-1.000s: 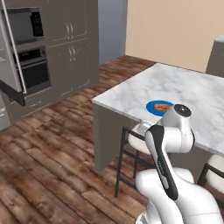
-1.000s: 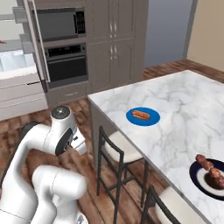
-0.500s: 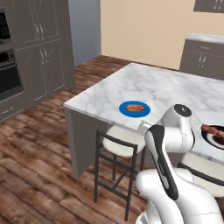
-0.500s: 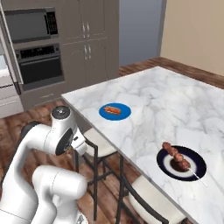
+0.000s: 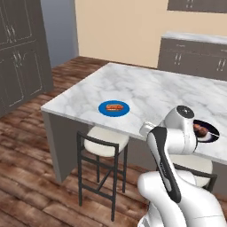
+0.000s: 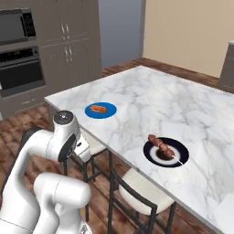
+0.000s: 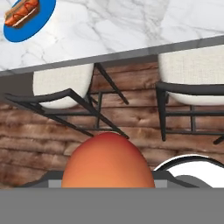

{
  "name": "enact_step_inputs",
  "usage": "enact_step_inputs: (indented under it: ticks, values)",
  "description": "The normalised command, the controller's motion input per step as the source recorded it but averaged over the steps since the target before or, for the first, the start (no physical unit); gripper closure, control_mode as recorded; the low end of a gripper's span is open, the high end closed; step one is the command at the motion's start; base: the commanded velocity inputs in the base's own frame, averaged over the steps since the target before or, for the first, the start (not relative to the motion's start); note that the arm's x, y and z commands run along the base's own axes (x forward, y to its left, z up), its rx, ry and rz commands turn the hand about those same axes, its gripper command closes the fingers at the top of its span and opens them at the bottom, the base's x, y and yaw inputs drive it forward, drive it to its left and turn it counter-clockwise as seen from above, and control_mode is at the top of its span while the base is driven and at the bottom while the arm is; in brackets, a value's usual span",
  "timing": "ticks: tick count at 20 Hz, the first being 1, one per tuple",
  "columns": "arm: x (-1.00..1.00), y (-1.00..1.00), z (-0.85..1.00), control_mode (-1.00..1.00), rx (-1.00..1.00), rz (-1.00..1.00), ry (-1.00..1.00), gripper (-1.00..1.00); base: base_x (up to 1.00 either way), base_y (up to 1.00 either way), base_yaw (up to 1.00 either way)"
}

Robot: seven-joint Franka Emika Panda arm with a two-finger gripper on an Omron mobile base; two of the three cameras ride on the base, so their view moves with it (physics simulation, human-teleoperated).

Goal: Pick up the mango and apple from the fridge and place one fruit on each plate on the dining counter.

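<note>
Mango (image 7: 108, 161): 1 rounded orange fruit, seen in the hand view at the bottom centre, directly at the tool (image 7: 108, 181) and between its finger positions. The fruit covers the fingertips, so the tips themselves cannot be made out. The tool stands partly open and appears closed around the mango, carrying it above the wooden floor (image 7: 131, 118), short of the worktop edge.

Worktop (image 5: 146, 95): 1 large island, white marble with grey veins, grey base. In the hand view its edge runs across the upper part of the picture, well apart from the held mango.

Blue plate (image 5: 114, 107): 1 round flat plate near the worktop's front edge, bearing an elongated orange-brown food item (image 6: 97, 109). In the hand view the plate sits at the top left corner, far from the mango.

Dark plate (image 6: 165, 151): 1 round plate with a dark rim, further along the same edge, bearing a skewer of brown pieces (image 6: 161, 144) with its stick pointing off the rim.

Stools (image 5: 104, 141): 2 pale-cushioned seats on dark metal frames, tucked below the worktop edge. In the hand view both lie between the mango and the worktop.

Arm: white, folded close in front of the base, its wrist near the worktop edge in both base views.
</note>
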Motion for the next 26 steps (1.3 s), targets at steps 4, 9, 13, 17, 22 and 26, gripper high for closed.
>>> enact_step_inputs:
  ticks: [4, 9, 13, 17, 22, 26]
  values:
    - [0.00, 0.00, 0.00, 1.00, 0.00, 0.00, 0.00, 1.00, -0.02, -0.12, -0.28]
    - [0.00, 0.00, 0.00, 1.00, 0.00, 0.00, 0.00, 1.00, 0.00, -0.22, -0.27]
    - [0.00, 0.00, 0.00, 1.00, 0.00, 0.00, 0.00, 1.00, 0.04, -0.30, -0.29]
    - [0.14, -0.27, -0.01, -1.00, 0.00, -0.25, 0.00, 1.00, 0.03, -0.08, -0.07]
    - [0.40, -0.45, -0.02, -1.00, 0.00, -0.38, 0.00, 1.00, 0.00, 0.00, 0.00]
    - [0.64, -0.41, -0.01, -1.00, 0.00, -0.20, 0.00, 1.00, 0.00, 0.00, 0.00]
